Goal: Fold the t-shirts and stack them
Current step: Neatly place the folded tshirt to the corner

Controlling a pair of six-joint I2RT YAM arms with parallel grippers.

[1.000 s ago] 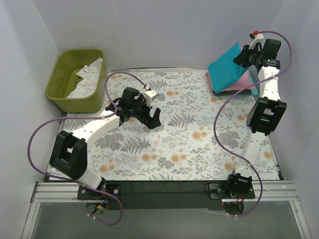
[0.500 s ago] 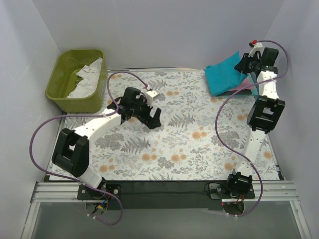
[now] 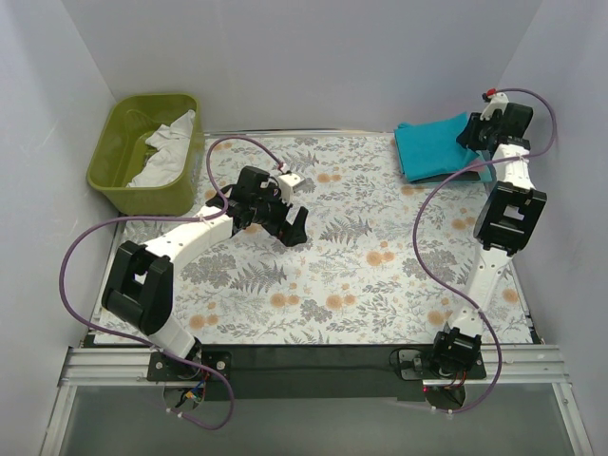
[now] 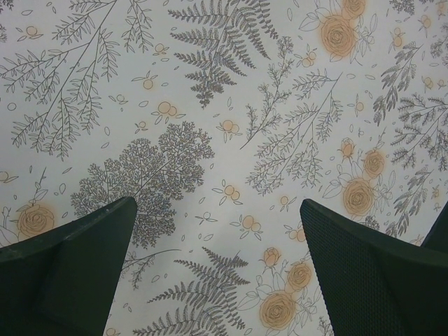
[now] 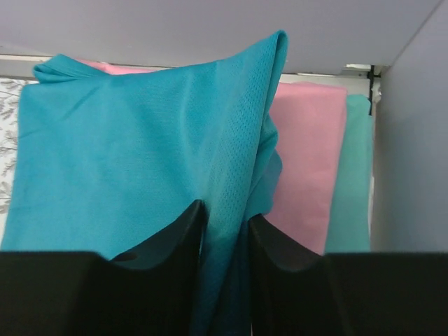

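Two shirts at least lie piled at the upper right of the overhead view. The teal t-shirt (image 3: 432,152) is on top and the pink t-shirt (image 5: 308,154) is under it, its edge showing in the right wrist view. The right gripper (image 5: 225,217) has its fingers drawn close on a raised ridge of the teal cloth, pinching it. The left gripper (image 4: 217,203) hangs spread wide over the floral table cloth (image 3: 332,275) mid-frame, holding nothing. To my eye, the step in hand is setting the folded teal shirt on the stack. Next, I'd judge, the right fingers must part and lift clear without dragging the fold. More cloth waits in the green tub (image 3: 114,142), upper left.
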